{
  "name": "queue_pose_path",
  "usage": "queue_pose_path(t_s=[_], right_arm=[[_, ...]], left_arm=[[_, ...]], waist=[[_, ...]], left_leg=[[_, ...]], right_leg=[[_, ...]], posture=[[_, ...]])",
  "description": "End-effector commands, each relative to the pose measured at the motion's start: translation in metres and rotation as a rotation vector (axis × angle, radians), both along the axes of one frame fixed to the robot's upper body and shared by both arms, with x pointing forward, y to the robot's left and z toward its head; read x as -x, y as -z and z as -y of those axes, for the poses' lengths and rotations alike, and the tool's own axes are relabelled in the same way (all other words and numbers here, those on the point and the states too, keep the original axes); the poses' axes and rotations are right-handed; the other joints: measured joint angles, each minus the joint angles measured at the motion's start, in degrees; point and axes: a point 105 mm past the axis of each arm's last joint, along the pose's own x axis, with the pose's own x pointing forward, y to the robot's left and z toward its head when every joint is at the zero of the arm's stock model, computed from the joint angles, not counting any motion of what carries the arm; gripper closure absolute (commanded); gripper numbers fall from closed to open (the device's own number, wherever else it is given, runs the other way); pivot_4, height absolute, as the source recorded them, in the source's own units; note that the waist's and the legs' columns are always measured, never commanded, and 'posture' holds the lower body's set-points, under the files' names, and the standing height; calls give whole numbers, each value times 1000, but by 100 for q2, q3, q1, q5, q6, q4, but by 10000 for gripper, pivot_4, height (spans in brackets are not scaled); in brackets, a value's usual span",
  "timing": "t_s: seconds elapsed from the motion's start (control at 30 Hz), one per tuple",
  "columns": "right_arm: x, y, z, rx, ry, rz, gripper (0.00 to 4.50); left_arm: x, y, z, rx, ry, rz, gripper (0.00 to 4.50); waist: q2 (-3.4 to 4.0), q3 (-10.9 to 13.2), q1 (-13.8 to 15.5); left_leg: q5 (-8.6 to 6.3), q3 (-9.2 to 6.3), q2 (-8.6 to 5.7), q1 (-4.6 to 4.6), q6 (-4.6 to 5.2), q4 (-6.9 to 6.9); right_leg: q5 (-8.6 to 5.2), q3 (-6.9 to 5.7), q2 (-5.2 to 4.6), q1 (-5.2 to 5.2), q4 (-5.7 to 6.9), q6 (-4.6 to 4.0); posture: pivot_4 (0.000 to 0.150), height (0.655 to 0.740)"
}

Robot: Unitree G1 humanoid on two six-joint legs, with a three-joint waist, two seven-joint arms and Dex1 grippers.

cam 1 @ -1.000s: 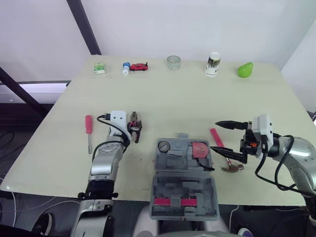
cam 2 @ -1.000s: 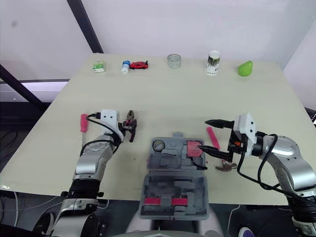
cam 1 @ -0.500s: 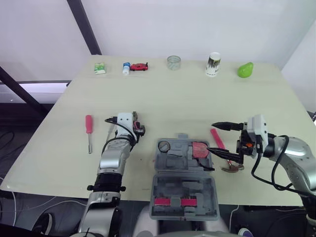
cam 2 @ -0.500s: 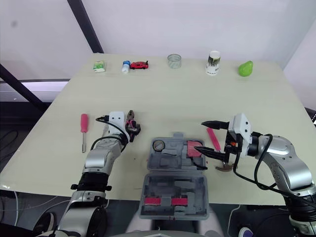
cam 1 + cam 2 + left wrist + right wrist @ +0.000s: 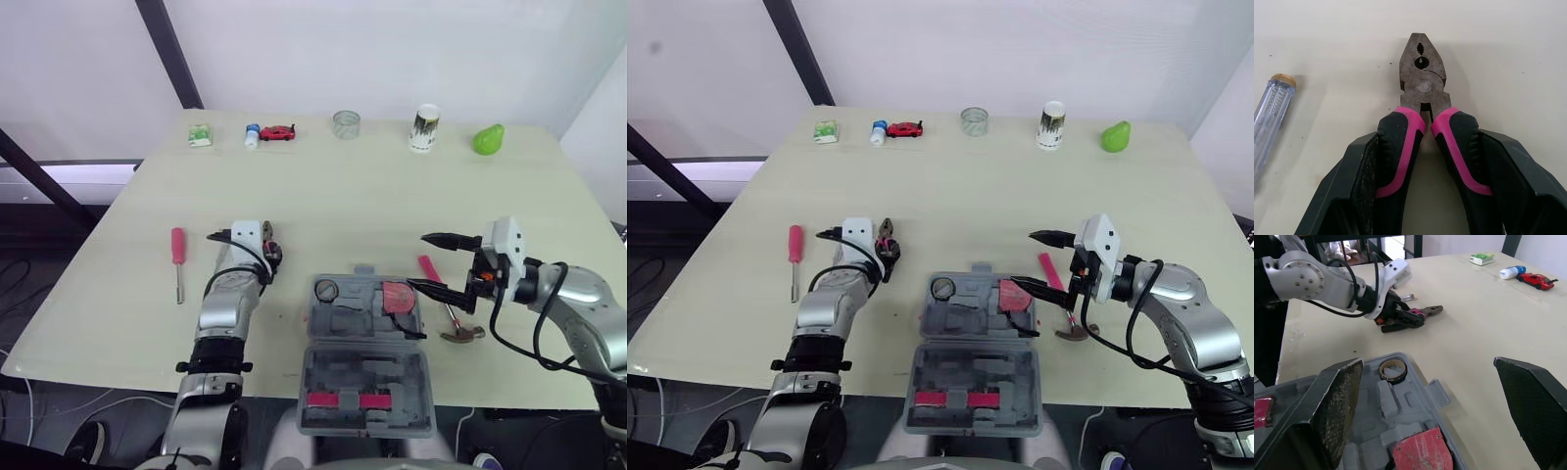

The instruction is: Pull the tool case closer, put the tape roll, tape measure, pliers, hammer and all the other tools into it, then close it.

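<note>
The tool case (image 5: pixel 364 354) lies open at the near edge of the table (image 5: pixel 343 196), with its lid toward the robot. Inside are the tape roll (image 5: pixel 326 290) and the red tape measure (image 5: pixel 397 297). To its left, the left gripper (image 5: pixel 263 257) has the pliers (image 5: pixel 1422 73) squeezed between its fingers (image 5: pixel 1371 166) by the pink handles. I cannot tell if the pliers are lifted off the table. The hammer (image 5: pixel 457 326) lies just right of the case, partly hidden behind the right gripper (image 5: pixel 418 260), which is spread wide and has nothing in it. The red screwdriver (image 5: pixel 177 257) lies farther left, by itself.

A second ago the left arm sat more to the left; it has swung in behind the pliers. The right gripper has shifted sideways a little.

The left wrist view shows a clear-handled tool (image 5: pixel 1273 103) beside the pliers, cut off at the edge. From above, the arm covers it.
</note>
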Motion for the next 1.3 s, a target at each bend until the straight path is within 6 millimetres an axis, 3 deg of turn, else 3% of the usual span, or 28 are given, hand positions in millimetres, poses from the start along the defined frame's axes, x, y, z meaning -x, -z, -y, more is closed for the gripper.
queue_pose_path(t_s=[0.03,0.27,0.37,0.73,0.93,1.1,1.27,1.3], right_arm=[[2,-11,-4,4,-15,47,0],[0,-8,-7,24,-12,34,0],[-1,-11,-13,34,-28,24,0],[-8,-10,-40,270,-73,88,0],[-18,-7,-38,385,-47,58,0],[-22,-5,-39,420,-47,36,0],[-21,-5,-40,413,-51,18,0],[-21,-5,-40,413,-50,17,2486]], left_arm=[[3,-27,4,-45,137,80,19298],[17,-64,8,-179,462,114,19298],[28,-81,31,-262,734,124,19298],[51,-100,116,-339,1447,133,19298],[56,-102,148,-365,1690,138,19298],[48,-104,169,-385,1781,165,19298],[44,-103,174,-399,1833,170,19298],[44,-102,174,-396,1837,170,19298]], waist=[[-1,1,-9],[0,3,-21],[4,9,-25],[16,19,40],[19,21,38],[21,24,42],[23,27,26],[25,28,17]], left_leg=[[0,0,0,0,0,0],[1,-1,1,-2,-1,0],[1,1,1,-2,-1,0],[1,21,0,-17,0,2],[0,24,0,-28,1,8],[0,1,1,-102,2,60],[0,-1,1,-104,4,66],[-1,-3,1,-104,4,66]], right_leg=[[0,0,1,0,0,0],[0,-3,1,-1,0,0],[-1,-2,0,-2,-1,-1],[-2,-10,8,-9,-8,-3],[-2,-8,10,-16,-12,-2],[-1,-28,11,-68,6,-1],[-1,-28,12,-66,7,0],[-1,-28,13,-66,8,0]], posture=[[1500,7400],[1500,7400],[1500,7400],[1500,7400],[1500,7400],[1500,7400],[1500,7400],[1500,7400]])
